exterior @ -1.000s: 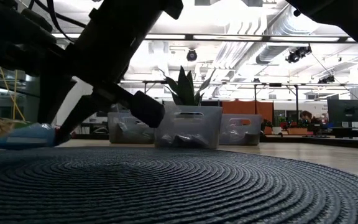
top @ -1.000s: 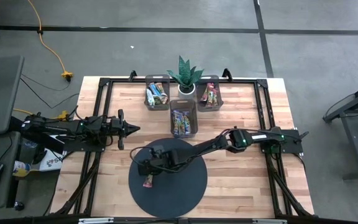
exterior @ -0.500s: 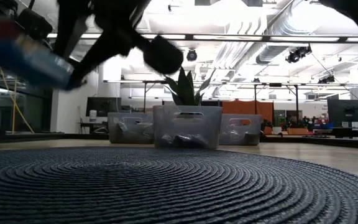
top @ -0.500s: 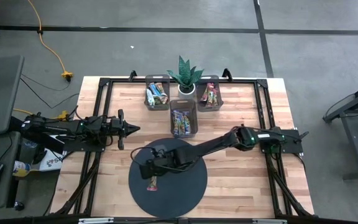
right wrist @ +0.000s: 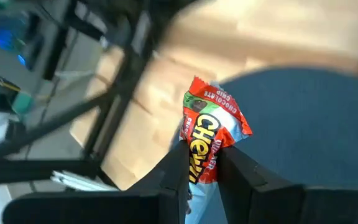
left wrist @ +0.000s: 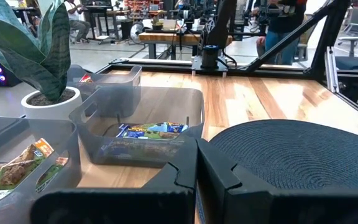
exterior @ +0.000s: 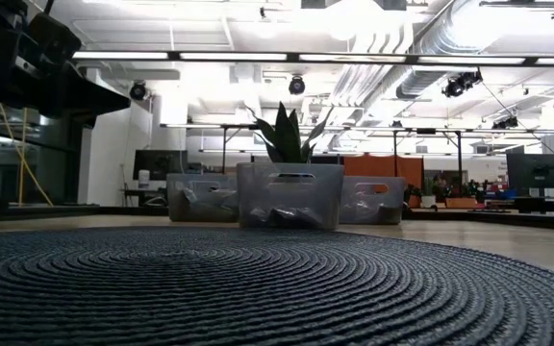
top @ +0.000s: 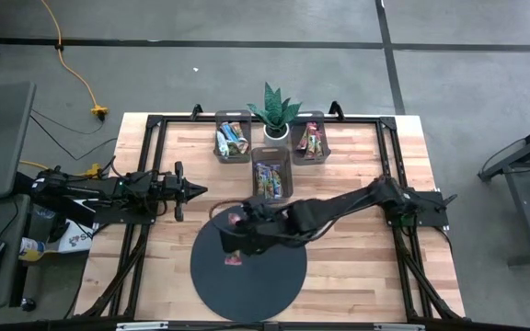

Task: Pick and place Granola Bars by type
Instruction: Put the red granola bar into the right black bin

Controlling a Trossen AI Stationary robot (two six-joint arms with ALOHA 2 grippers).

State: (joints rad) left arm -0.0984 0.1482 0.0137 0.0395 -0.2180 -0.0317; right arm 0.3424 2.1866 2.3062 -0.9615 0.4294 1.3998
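My right gripper (right wrist: 205,180) is shut on a granola bar (right wrist: 209,134) in a red and light-blue wrapper. It hangs above the left part of the dark round disc (top: 265,276); in the high view the bar (top: 233,260) shows just beside the gripper's body. The low view shows neither of them. Three grey bins hold more bars: far left (top: 233,140), far right (top: 311,140) and middle (top: 272,175). My left gripper (top: 197,191) is shut and waits level over the table's left side, touching nothing. My right gripper pinches the bar's long side edges between its two fingers, near the middle of the wrapper. One end (right wrist: 211,102) sticks out past the fingertips, crumpled. The fingers slant down from the table's right side. The bar is lifted clear of the disc.
A potted plant (top: 272,112) stands between the two far bins. A black frame (top: 155,124) runs around the table's edge. The left arm (top: 109,193) lies along the left side. Bare wood (top: 357,267) shows to the right of the disc.
My right gripper has risen from the disc with the bar and moved toward the far edge and the middle bin, rolling a little. The bar, which was low over the disc, is now lifted well clear and has left the low view.
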